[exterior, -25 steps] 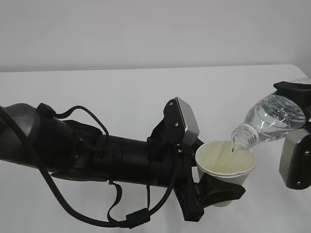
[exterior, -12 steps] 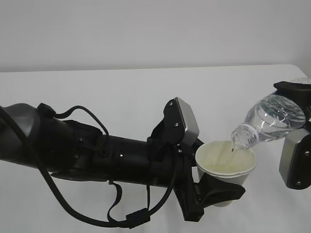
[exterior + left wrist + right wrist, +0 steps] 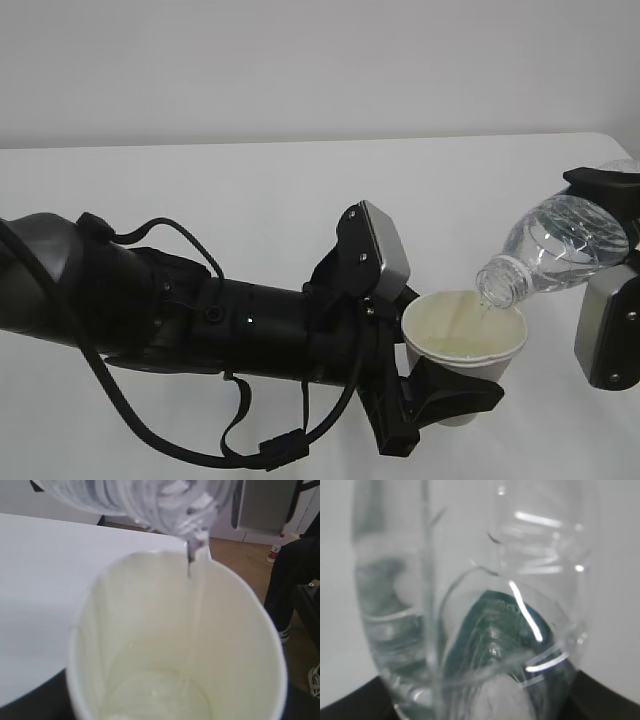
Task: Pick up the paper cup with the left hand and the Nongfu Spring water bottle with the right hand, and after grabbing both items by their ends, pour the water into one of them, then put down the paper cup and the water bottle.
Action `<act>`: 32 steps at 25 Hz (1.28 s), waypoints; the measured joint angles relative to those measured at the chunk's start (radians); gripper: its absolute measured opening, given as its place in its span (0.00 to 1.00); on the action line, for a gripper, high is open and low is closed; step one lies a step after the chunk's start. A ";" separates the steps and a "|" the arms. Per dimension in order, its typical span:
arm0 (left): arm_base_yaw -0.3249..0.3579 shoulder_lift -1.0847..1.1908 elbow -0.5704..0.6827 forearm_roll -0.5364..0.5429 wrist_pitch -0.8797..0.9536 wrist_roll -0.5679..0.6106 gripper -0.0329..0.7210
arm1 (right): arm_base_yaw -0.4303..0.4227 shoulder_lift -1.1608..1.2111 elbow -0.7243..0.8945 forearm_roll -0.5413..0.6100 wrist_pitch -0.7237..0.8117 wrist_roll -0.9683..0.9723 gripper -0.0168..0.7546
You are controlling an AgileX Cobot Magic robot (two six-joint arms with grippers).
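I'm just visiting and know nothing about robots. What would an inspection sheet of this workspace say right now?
Surface: white table, bare where visible.
Job's things: paper cup upright, water pooled at its bottom; Nongfu Spring water bottle tilted, mouth over the rim, thin stream running in.
Clutter: nothing seen.
Grippers: left hand clamps the cup; right hand holds the bottle's base end.
Cables: black cables loop along the left arm.
Surroundings: plain pale wall; wooden floor past the table edge.

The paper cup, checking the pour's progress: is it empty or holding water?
Holding water: the paper cup has a shallow pool of water at its bottom.
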State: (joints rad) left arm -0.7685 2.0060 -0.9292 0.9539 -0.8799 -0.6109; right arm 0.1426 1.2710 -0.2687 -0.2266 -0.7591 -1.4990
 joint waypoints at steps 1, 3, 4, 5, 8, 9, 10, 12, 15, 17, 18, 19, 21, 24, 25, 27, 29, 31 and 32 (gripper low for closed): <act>0.000 0.000 0.000 0.000 0.000 0.000 0.67 | 0.000 0.000 0.000 0.000 0.000 0.000 0.58; 0.000 0.000 0.000 0.000 0.002 0.000 0.67 | 0.000 0.000 0.000 0.000 0.000 0.000 0.58; 0.000 0.000 0.000 0.000 0.004 0.000 0.67 | 0.000 0.000 0.000 0.000 0.000 0.000 0.58; 0.000 0.000 0.000 0.000 0.004 0.000 0.67 | 0.000 0.000 0.000 0.000 0.000 0.000 0.58; 0.000 0.000 0.000 0.000 0.004 0.000 0.67 | 0.000 0.000 0.000 0.000 -0.002 -0.001 0.58; 0.000 0.000 0.000 0.000 0.004 0.000 0.67 | 0.000 0.000 0.000 0.000 -0.002 -0.001 0.58; 0.000 0.000 0.000 0.000 0.004 0.000 0.67 | 0.000 0.000 0.000 0.000 -0.002 -0.001 0.58; 0.000 0.000 0.000 0.001 0.004 0.000 0.67 | 0.000 0.000 0.000 0.000 -0.002 -0.001 0.58; 0.000 0.000 0.000 0.001 0.004 0.000 0.67 | 0.000 0.000 0.000 0.000 -0.007 -0.002 0.58; 0.000 0.000 0.000 0.001 0.004 0.000 0.67 | 0.000 0.000 0.000 0.000 -0.009 -0.002 0.58; 0.000 0.000 0.000 0.001 0.004 0.000 0.67 | 0.000 0.000 0.000 0.000 -0.011 -0.002 0.58; 0.000 0.000 0.000 0.001 0.004 0.000 0.67 | 0.000 0.000 0.000 0.002 -0.013 -0.002 0.58; 0.000 0.000 0.000 0.001 0.004 0.000 0.67 | 0.000 0.000 0.000 0.002 -0.016 -0.002 0.58; 0.000 0.000 0.000 0.001 0.004 0.000 0.67 | 0.000 0.000 0.000 0.005 -0.016 -0.002 0.58; 0.000 0.000 0.000 0.001 0.004 0.000 0.67 | 0.000 0.000 0.000 0.005 -0.016 -0.002 0.58; 0.000 0.000 0.000 0.001 0.004 0.000 0.67 | 0.000 0.000 0.000 0.005 -0.017 -0.004 0.58; 0.000 0.000 0.000 0.001 0.004 0.000 0.67 | 0.000 0.000 0.000 0.005 -0.019 -0.004 0.58; 0.000 0.000 0.000 0.001 0.004 0.000 0.67 | 0.000 0.000 0.000 0.005 -0.019 -0.004 0.58; 0.000 0.000 0.000 0.001 0.004 0.000 0.67 | 0.000 0.000 0.000 0.005 -0.020 -0.004 0.58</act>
State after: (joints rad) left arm -0.7685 2.0060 -0.9292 0.9546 -0.8761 -0.6109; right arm 0.1426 1.2710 -0.2687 -0.2215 -0.7786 -1.5032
